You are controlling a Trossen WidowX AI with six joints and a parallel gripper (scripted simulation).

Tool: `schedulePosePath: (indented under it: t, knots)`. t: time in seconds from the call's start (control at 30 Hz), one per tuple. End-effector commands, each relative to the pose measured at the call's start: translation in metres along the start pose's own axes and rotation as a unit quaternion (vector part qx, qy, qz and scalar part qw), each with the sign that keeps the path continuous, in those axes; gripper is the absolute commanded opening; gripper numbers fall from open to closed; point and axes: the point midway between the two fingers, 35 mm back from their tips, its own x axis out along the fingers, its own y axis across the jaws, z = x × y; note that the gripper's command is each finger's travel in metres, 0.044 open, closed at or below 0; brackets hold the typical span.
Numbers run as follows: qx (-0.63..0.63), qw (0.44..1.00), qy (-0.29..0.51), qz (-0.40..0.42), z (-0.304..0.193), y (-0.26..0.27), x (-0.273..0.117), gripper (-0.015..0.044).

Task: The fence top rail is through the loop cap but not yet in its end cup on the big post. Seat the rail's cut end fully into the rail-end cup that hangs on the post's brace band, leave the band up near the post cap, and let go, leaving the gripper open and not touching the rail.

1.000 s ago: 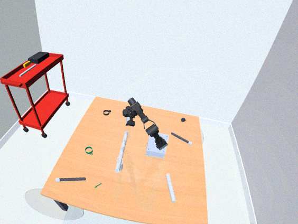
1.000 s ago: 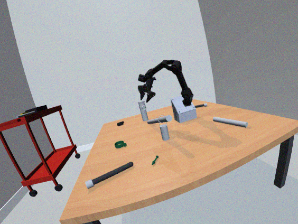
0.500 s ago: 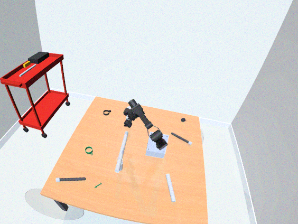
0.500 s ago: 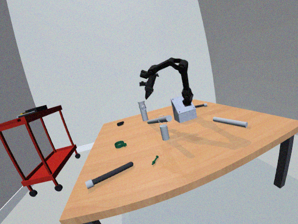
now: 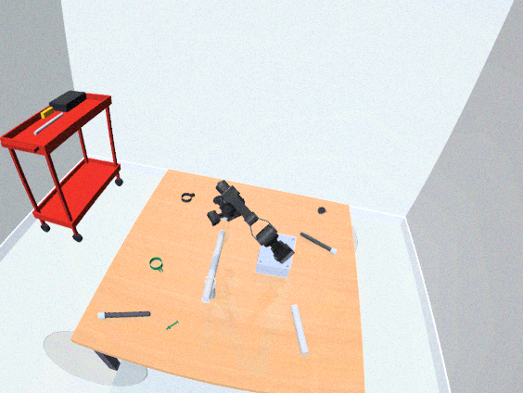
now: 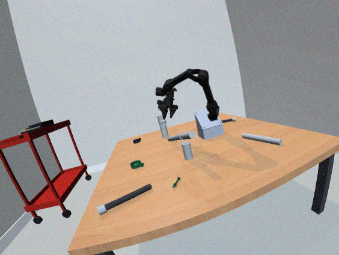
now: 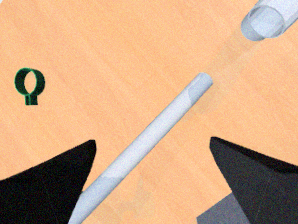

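The pale grey rail runs over the short post, through the thin loop cap. Its narrow cut end points toward the big post. In the wrist view, bare table shows between that end and the pale round cup and post top at the upper right, whose outlines overlap. The cut end is outside the cup. The cup is too small in the exterior view to judge. My gripper is wide open and empty, above the rail and beside the post top.
The arm stands on a pale box. A loose pale tube, a dark bar, a green clamp, a small green part and a black ring lie around.
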Motion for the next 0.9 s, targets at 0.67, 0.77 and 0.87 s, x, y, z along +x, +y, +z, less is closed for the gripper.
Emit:
schedulePosePath:
  t: [0.67, 0.77, 0.87]
  knots:
    - [0.364, 0.918, 0.088, -0.13, -0.024, -0.008, 0.068, 0.044]
    - [0.364, 0.918, 0.088, -0.129, -0.031, -0.012, 0.091, 0.044]
    - [0.364, 0.918, 0.088, -0.129, -0.032, -0.012, 0.094, 0.044]
